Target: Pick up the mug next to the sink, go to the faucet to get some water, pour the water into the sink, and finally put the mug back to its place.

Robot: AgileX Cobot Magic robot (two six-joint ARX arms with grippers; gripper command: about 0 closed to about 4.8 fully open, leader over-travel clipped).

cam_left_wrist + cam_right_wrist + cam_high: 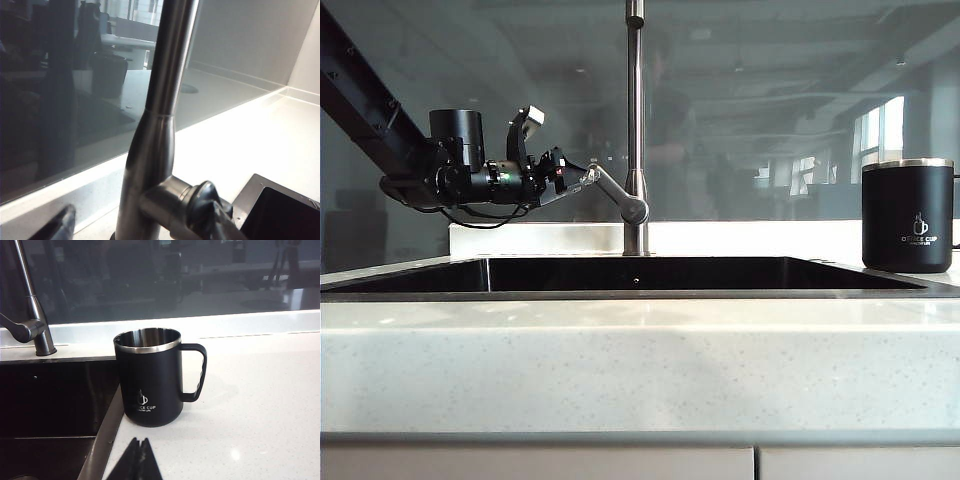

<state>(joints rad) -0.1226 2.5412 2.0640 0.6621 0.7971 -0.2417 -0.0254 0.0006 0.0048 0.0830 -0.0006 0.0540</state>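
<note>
One mug [907, 216] stands upright on the countertop [640, 350] at the right of the sink [640, 275] in the exterior view, well apart from the left gripper [588, 178], whose parted jaws sit at the faucet [635, 120] lever; the left wrist view shows dark fingers [212, 210] straddling that lever; the right wrist view shows the right gripper [138, 452] closed and empty near the mug.

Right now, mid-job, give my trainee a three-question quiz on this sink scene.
1. True or false: the mug stands upright on the countertop beside the sink.
2. Which tool is at the faucet lever: A) left tool, B) right tool?
3. Fill in: the right tool's jaws are ____.

Key: 1 true. 2 A. 3 shut.
</note>
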